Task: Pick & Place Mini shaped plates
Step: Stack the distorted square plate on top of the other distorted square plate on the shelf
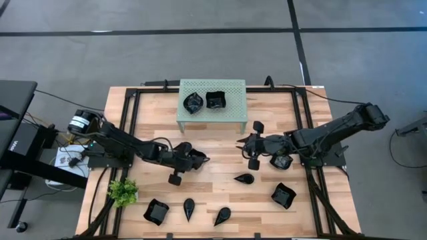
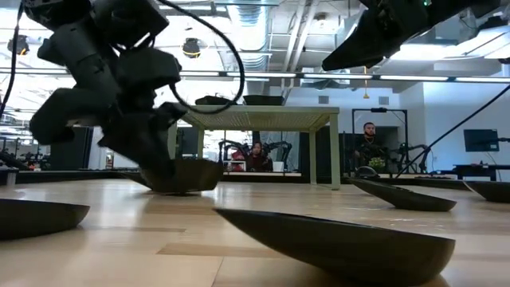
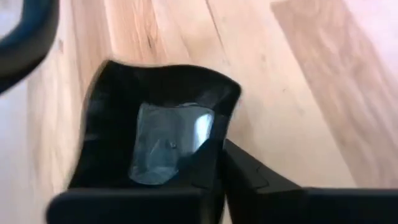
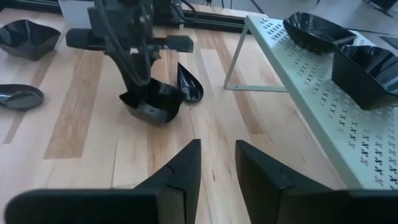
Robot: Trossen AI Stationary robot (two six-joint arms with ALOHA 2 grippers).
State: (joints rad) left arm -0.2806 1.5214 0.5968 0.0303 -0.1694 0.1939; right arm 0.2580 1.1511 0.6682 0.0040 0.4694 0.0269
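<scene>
The wooden counter (image 1: pixel 220 150) carries a mint-green rack (image 1: pixel 212 119) near its far edge, with two glossy black plates on top: a rounded one (image 1: pixel 193 103) and a square one (image 1: pixel 216 101) beside it.

The left arm reaches in toward the counter's middle. Its claw (image 1: pixel 193 158) is pinching the rim of a black wavy-edged plate (image 3: pixel 155 130), one finger (image 3: pixel 261 180) outside the wall and the other inside the bowl. In the low view this plate (image 2: pixel 182 174) sits down at the counter surface; whether it touches the wood or is just above it is hard to tell.

The right arm comes in from the other side, its claw (image 1: pixel 242 145) spread apart with nothing between the fingers (image 4: pixel 180 171), pointing toward the left claw and well apart from it.

More black plates lie along the near half: a square dish (image 1: pixel 156 211), two teardrops (image 1: pixel 189 207) (image 1: pixel 222 215), another teardrop (image 1: pixel 244 178), and a square dish (image 1: pixel 283 195) on the right. One more plate (image 1: pixel 281 162) lies partly under the right arm.

A small green plant (image 1: pixel 123 192) stands by the left near corner.
</scene>
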